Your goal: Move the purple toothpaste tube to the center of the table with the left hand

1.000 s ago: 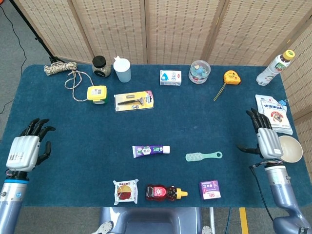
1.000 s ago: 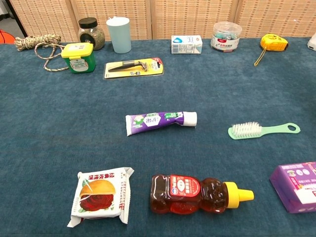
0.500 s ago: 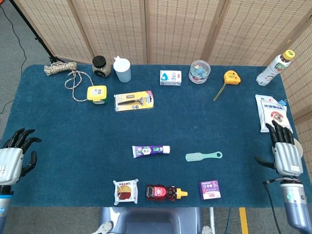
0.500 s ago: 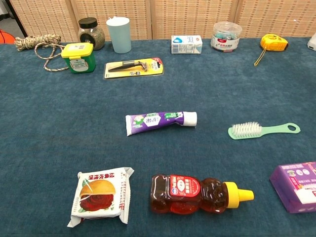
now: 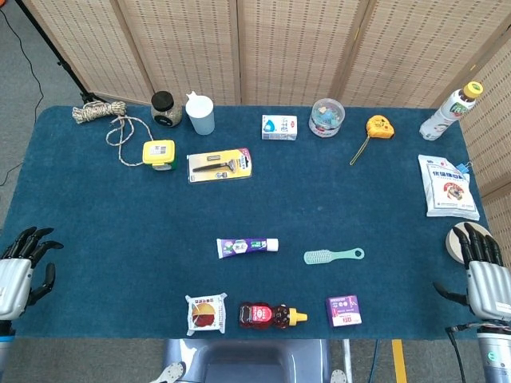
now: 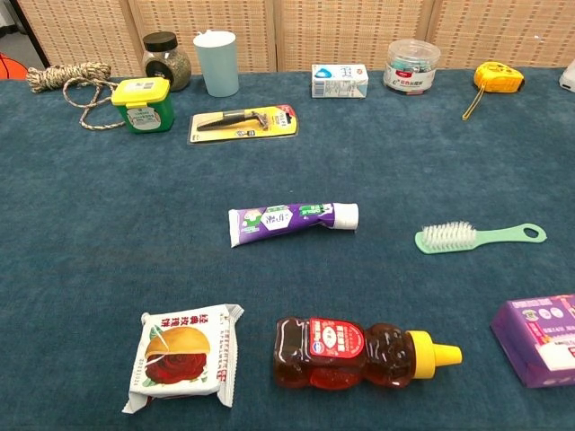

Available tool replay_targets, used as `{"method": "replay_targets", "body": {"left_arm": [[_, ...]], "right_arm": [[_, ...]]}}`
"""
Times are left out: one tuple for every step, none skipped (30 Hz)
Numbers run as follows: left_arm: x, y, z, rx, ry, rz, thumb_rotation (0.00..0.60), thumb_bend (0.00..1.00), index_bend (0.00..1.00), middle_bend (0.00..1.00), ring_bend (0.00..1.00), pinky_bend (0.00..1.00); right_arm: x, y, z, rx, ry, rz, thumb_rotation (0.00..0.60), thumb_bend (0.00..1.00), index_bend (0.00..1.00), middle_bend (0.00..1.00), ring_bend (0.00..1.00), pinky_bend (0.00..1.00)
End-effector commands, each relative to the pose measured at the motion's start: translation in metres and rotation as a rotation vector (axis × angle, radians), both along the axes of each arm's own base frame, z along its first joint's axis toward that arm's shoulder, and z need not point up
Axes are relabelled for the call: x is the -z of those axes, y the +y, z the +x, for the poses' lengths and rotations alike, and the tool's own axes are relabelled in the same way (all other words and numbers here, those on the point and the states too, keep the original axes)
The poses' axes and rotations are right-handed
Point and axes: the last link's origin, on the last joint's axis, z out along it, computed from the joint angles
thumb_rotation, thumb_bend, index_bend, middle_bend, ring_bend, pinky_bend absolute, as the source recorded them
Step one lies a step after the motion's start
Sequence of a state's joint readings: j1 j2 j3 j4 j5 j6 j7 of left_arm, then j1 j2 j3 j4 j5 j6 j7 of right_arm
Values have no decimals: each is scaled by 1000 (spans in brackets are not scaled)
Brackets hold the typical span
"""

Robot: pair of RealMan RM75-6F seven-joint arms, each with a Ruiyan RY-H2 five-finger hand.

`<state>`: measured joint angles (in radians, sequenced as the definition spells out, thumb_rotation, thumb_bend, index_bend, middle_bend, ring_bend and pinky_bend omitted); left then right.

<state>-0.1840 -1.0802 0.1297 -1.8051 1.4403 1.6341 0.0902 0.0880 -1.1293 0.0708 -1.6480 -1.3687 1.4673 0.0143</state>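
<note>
We see our left hand (image 5: 17, 267) at the table's (image 5: 96, 231) left edge, fingers spread, holding nothing. The purple toothpaste tube (image 5: 247, 246) lies well right of it, bare cloth between, green brush (image 5: 333, 255) just beyond.

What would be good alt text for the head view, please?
A purple toothpaste tube lies near the middle of a blue table, untouched. The left hand and right hand hang open at the table's near corners, holding nothing.

Toothpaste tube (image 5: 247, 246) mid-table; brush (image 5: 333, 256) just right; honey bottle (image 5: 271, 315) in front, snack pack (image 5: 206, 313) left of bottle.
</note>
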Motion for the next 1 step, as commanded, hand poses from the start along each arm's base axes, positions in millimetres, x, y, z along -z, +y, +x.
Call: {"method": "replay_targets", "body": {"left_arm": [[1,1,1,1,0,-4,600,582,322,188,101,237]], "right_arm": [[0,0,0,-2,-2,-3,600,160,0,0,0,0]]}}
